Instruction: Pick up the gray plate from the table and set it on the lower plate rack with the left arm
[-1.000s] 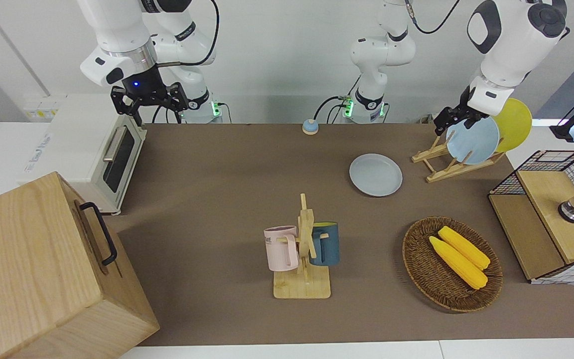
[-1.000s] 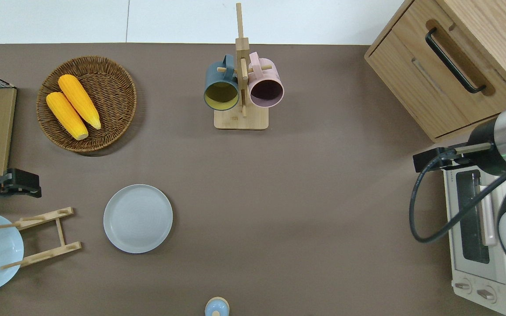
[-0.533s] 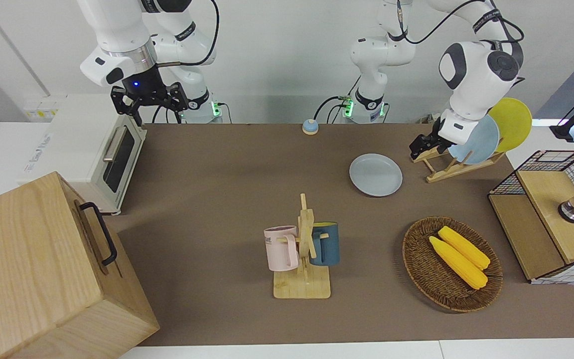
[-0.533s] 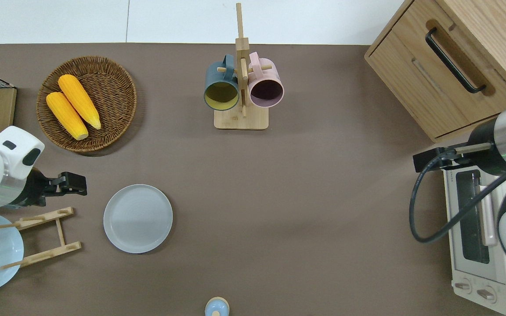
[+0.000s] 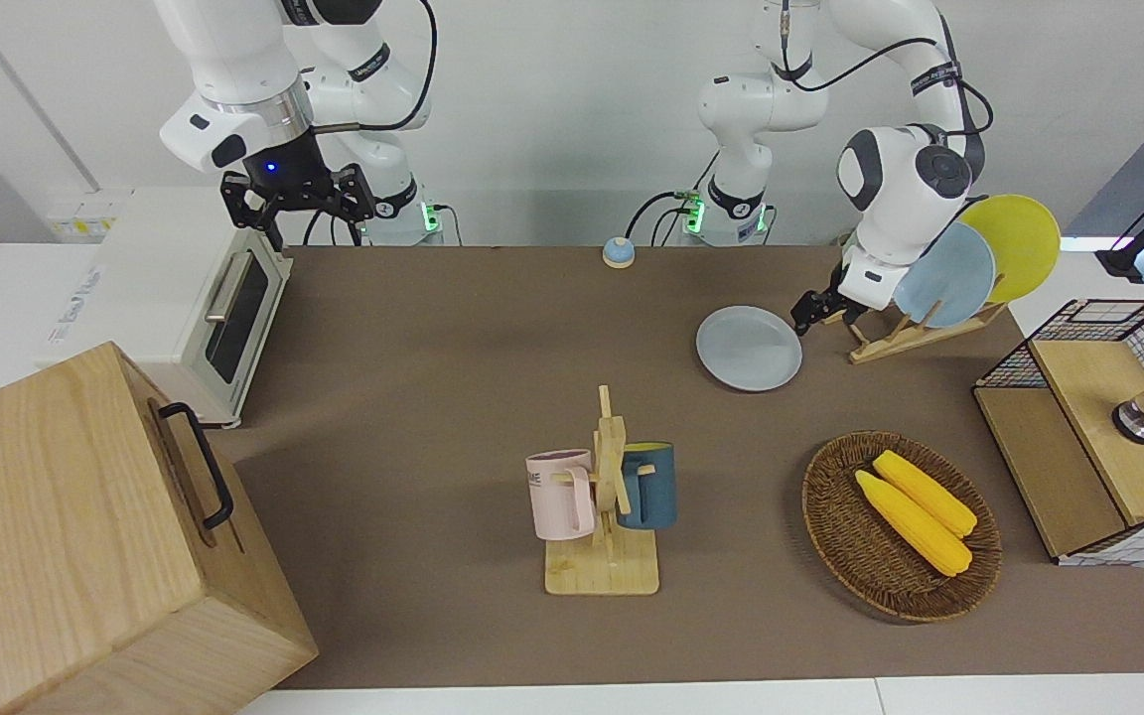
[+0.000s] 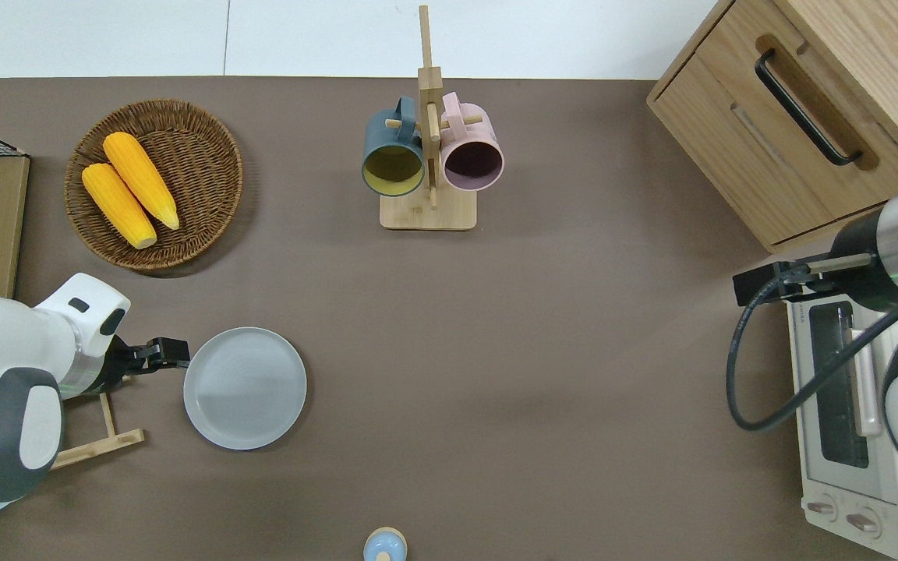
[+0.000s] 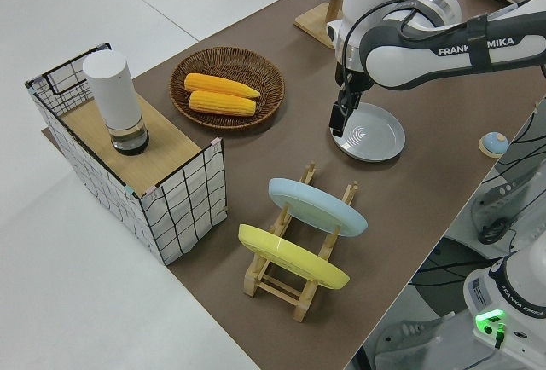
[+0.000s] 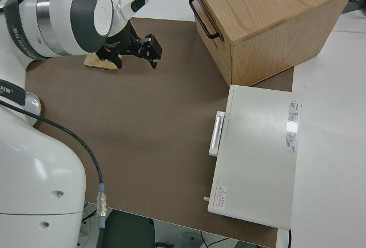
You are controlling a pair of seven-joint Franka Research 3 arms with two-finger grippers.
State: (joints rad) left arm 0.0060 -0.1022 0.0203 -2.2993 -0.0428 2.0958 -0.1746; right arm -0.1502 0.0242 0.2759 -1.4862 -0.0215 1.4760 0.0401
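The gray plate (image 6: 245,388) lies flat on the table (image 6: 496,351), alone, just beside the plate rack (image 7: 299,251) on the side toward the table's middle. Lying flat, it offers only its raised rim to pinch, so I judge an edge grasp is the way in.

My left gripper (image 6: 167,354) is still well above the table near the plate's rim, on the rack side, fingers pointing toward the plate. The fingers stand wide open; I cannot tell whether they touch the rim yet. Approaching from this edge probably keeps the carry to the rack short.

The rack holds a light blue plate (image 7: 317,206) and a yellow plate (image 7: 293,257), both leaning in the pegs. The slots nearest the gray plate are free; I judge that is where it goes.

A basket (image 6: 154,184) with two corn cobs (image 6: 129,189) lies farther from me than the plate, well apart. The mug stand (image 6: 427,156) with its two mugs stands near the far edge, mid-table.

My right arm is parked; its gripper (image 5: 299,199) stands spread wide, holding nothing.
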